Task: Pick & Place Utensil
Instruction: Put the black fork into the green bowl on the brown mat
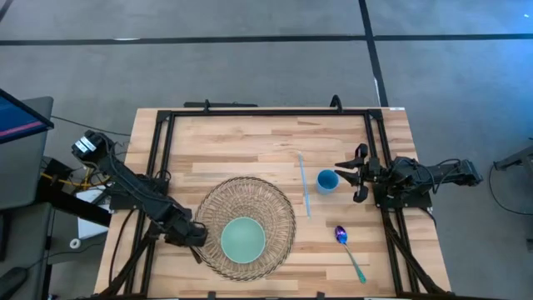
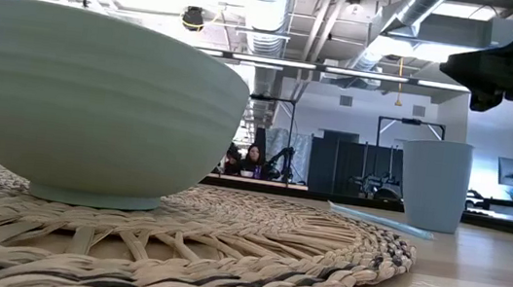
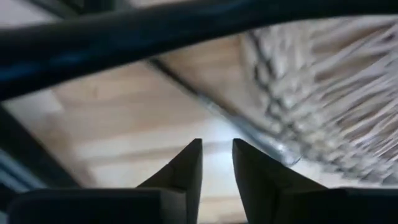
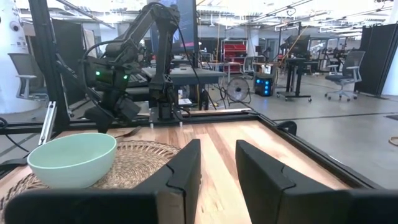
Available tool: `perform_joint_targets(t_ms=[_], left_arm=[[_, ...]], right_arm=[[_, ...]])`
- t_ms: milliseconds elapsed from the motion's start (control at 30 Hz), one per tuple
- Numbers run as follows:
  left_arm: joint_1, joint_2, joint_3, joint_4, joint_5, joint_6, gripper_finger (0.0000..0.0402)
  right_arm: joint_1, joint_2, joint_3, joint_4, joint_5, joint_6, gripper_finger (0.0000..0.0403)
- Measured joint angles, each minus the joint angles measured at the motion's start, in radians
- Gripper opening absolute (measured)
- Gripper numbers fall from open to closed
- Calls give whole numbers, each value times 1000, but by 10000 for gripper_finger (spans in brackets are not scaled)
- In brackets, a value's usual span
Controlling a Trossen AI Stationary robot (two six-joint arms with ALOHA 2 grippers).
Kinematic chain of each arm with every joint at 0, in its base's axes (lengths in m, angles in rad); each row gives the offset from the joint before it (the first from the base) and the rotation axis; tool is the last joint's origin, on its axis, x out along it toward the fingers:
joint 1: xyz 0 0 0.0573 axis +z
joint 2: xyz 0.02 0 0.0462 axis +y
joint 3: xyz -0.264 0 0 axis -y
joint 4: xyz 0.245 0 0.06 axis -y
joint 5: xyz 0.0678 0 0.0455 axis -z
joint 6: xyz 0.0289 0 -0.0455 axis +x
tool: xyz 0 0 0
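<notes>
Spoon (image 1: 348, 250), purple bowl and teal handle, is lying flat on the bare wood at the near right of the table (image 1: 250, 142), handle trailing toward the near edge; nothing is gripping it. Left of it, the woven mat (image 1: 279, 208) is carrying the pale green bowl (image 1: 243, 237), which I judge to be the drop target. The left gripper (image 1: 200, 237) is moving at the mat's near left rim, fingers a narrow gap apart and empty.

Farther back, the blue cup (image 1: 328, 181) is standing just left of the right gripper (image 1: 360, 173), with a thin blue straw (image 1: 304, 185) lying beyond the mat's right edge. The right gripper is hovering with its fingers spread and empty.

Risks you are facing: swinging toward the spoon could clip the cup and tip it. The spoon is sitting flush on the wood, so a pinch on the thin handle could slide off or flick it. A low carry could snag the mat's raised weave.
</notes>
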Motion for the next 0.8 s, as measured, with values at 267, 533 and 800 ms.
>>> perform_joint_targets(t_ms=[267,533,800], left_arm=[[-2,3,1,-24,-63,-42,154],[-2,27,2,-43,-85,-58,181],[-2,89,6,-40,-85,-53,164]], right_arm=[[0,0,0,3,-1,0,95],[0,0,0,2,-1,2,95],[0,0,0,2,-1,2,95]])
